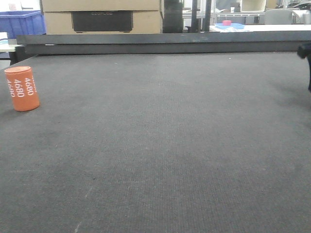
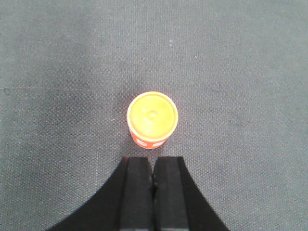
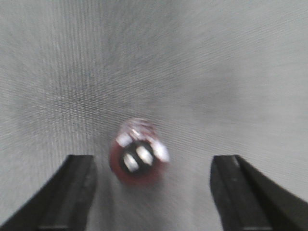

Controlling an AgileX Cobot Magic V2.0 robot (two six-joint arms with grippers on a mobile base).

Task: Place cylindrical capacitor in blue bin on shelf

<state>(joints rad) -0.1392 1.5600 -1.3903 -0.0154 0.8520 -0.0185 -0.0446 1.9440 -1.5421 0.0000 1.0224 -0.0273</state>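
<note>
The cylindrical capacitor (image 1: 22, 89) stands upright on the dark mat at the far left, orange with white "4680" down its side. From above, its flat yellow top (image 2: 152, 115) shows just ahead of my left gripper (image 2: 154, 161). That gripper is shut with nothing in it, and its tips are a short way from the can. My right gripper (image 3: 154, 159) is open above a small, blurred red round part (image 3: 139, 156) with metal tabs. That part lies between the fingers and nearer the left one. Metal shelving is in view in the background.
The dark mat (image 1: 170, 145) ends at a black rail (image 1: 160, 43) at the back. Beyond it stand cardboard boxes (image 1: 102, 14), a blue crate (image 1: 22, 22) at far left, and a blue tray (image 1: 228, 24). A black arm part (image 1: 306, 53) shows at the right edge.
</note>
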